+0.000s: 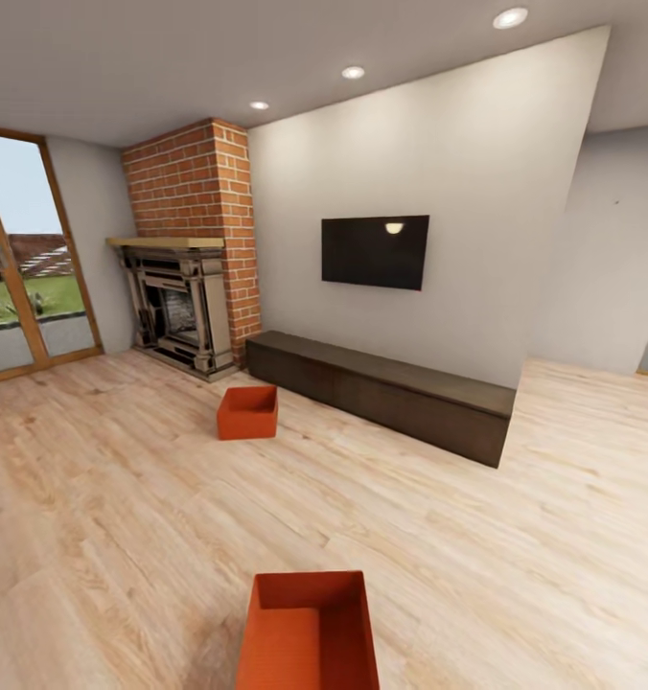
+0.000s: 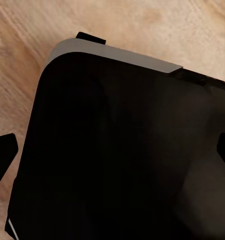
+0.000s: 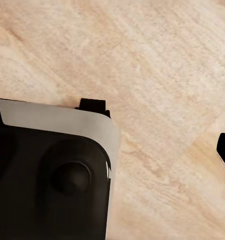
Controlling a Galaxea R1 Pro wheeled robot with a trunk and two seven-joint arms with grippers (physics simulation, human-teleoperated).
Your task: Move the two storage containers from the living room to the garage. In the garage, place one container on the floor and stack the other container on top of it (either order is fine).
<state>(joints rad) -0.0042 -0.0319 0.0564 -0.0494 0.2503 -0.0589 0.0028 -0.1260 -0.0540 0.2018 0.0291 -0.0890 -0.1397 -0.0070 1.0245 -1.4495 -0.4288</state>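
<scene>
The near storage container (image 1: 310, 632) sat on the wood floor (image 1: 516, 575) at 12 o'clock, right in front of the robot. The far storage container (image 1: 247, 412) lay at 11 o'clock, well apart, near the fireplace (image 1: 175, 307). Both claws were open. Rolling ahead could bump the near box and push it away. The long dark bench (image 1: 391, 393) at 1 o'clock stood under the TV (image 1: 375, 251), clear of both boxes.
</scene>
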